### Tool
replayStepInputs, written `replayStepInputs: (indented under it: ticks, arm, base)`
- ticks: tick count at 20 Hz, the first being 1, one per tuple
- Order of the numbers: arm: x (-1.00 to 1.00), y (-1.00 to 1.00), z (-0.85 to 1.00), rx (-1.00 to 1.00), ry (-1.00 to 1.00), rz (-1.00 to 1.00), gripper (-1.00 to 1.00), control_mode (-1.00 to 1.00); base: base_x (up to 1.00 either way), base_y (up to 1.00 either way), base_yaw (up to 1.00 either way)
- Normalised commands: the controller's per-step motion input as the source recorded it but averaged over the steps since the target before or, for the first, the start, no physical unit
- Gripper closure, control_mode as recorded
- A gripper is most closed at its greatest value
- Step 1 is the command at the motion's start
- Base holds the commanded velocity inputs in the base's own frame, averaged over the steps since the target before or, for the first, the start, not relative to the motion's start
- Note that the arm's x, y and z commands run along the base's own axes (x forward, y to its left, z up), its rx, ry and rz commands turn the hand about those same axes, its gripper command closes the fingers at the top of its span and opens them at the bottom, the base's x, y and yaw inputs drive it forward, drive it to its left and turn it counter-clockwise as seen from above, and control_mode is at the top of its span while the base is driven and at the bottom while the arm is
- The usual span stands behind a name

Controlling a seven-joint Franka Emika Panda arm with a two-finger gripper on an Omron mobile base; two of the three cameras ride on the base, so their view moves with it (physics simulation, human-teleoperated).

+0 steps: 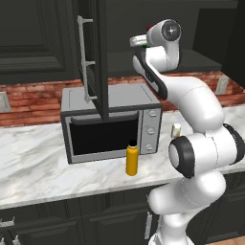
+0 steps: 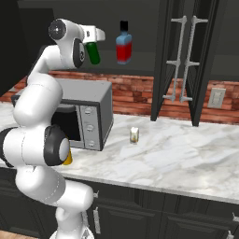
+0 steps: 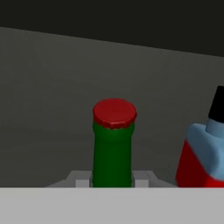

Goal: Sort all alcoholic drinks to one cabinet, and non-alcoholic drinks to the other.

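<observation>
Dark green glass, red cap: the slim green bottle sits clenched between my gripper jaws, its neck rising straight ahead in the hand view, pads pressed to either side of the glass low down. From the right base view, my gripper is raised up at the level of the open upper cabinet, with the green bottle hanging tilted below the hand. Just beside it to the right, inside the cabinet, stands the blue-and-red bottle, black cap up; in the hand view the same blue-and-red bottle is close on the right, apart from the green one. In the left base view my hand is high, near the edge of an open cabinet door. Down on the marble counter, the yellow-orange bottle stands upright in front of the microwave, near its control panel. The small cream container stands on the counter to the right of the microwave, well apart from the orange one; it also shows in the left base view, partly behind my arm. Two more cabinet doors stand open on the right.
</observation>
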Motion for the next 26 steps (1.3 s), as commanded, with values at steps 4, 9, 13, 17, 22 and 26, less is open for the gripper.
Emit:
replayStepInputs:
  ticks: [4,9,13,17,22,26]
  arm:
    - [0.16,0.0,-0.26,0.0,0.01,0.0,1.0,-1.0]
    - [0.19,0.0,-0.42,0.0,0.04,0.0,1.0,-1.0]
    - [0.2,0.0,-0.48,0.0,0.03,0.0,1.0,-1.0]
    - [0.19,0.0,-0.46,-0.01,0.02,0.0,1.0,-1.0]
    - [0.23,0.05,-0.44,-0.03,0.0,0.0,1.0,-1.0]
    - [0.18,0.04,-0.25,0.0,0.0,0.0,-1.0,-1.0]
  base:
    - [0.0,0.0,0.0]
    - [0.0,0.0,0.0]
    - [0.0,0.0,0.0]
    - [0.0,0.0,0.0]
    - [0.0,0.0,0.0]
    - [0.0,0.0,0.0]
